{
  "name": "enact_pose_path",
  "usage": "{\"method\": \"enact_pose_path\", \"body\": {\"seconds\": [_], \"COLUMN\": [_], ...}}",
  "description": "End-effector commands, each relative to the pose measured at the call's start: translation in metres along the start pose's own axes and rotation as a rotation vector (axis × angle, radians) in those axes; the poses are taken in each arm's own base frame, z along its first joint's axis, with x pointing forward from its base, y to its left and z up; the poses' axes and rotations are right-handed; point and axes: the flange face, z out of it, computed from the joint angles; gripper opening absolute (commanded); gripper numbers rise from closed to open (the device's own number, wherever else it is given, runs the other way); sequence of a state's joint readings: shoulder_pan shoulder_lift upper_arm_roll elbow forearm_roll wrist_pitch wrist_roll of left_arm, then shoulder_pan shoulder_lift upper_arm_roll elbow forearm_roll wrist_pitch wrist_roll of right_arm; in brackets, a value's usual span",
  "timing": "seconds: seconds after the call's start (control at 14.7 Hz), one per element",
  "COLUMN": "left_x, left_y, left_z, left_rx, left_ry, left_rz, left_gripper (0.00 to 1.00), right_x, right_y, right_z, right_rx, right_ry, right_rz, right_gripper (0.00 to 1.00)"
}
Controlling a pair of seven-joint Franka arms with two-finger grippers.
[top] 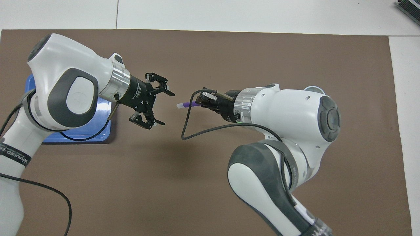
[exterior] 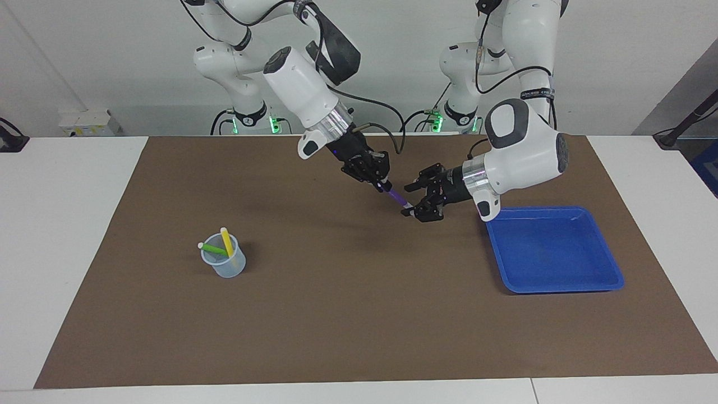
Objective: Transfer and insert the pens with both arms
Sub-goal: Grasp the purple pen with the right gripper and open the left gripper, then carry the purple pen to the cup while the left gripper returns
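My right gripper (exterior: 383, 187) (top: 200, 103) is shut on the purple pen (exterior: 397, 197) (top: 187, 104) and holds it slanting above the brown mat, pale end toward my left gripper. My left gripper (exterior: 415, 200) (top: 165, 108) is open just off that pale end, apart from it, over the mat beside the blue tray. The green pen (exterior: 213, 248) and the yellow pen (exterior: 227, 242) stand tilted in a clear cup (exterior: 225, 265) toward the right arm's end. In the overhead view the right arm hides most of the cup (top: 312, 88) and both of its pens.
The blue tray (exterior: 552, 249) (top: 98, 137) sits toward the left arm's end with nothing in it. The brown mat (exterior: 359, 314) covers most of the white table. The left arm's body hangs over part of the tray in the overhead view.
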State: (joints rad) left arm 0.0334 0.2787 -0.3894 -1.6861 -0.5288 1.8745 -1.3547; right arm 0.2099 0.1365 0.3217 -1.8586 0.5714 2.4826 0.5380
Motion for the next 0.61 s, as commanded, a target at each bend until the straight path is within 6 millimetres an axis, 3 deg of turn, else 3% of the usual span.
{"method": "enact_pose_path", "body": {"seconds": [0.0,0.27,0.55], "left_x": [-0.010,-0.005,-0.006], "left_y": [-0.006,-0.013,-0.020], "left_z": [-0.013,-0.028,-0.043], "left_rx": [0.007,0.051,0.137], "left_ry": [0.106,0.215,0.363], "left_rz": [0.087,0.327,0.553], "left_gripper": [1.00,1.00,1.00], "right_x": [0.020,0.062,0.092], "right_y": [0.014,0.035,0.059], "right_z": [-0.019,-0.052,-0.083], "right_rx": [-0.016,-0.213,-0.361], "right_ry": [-0.018,-0.017,-0.054], "right_rz": [-0.128,-0.453,-0.697], "right_gripper": [0.00,0.00,0.00]}}
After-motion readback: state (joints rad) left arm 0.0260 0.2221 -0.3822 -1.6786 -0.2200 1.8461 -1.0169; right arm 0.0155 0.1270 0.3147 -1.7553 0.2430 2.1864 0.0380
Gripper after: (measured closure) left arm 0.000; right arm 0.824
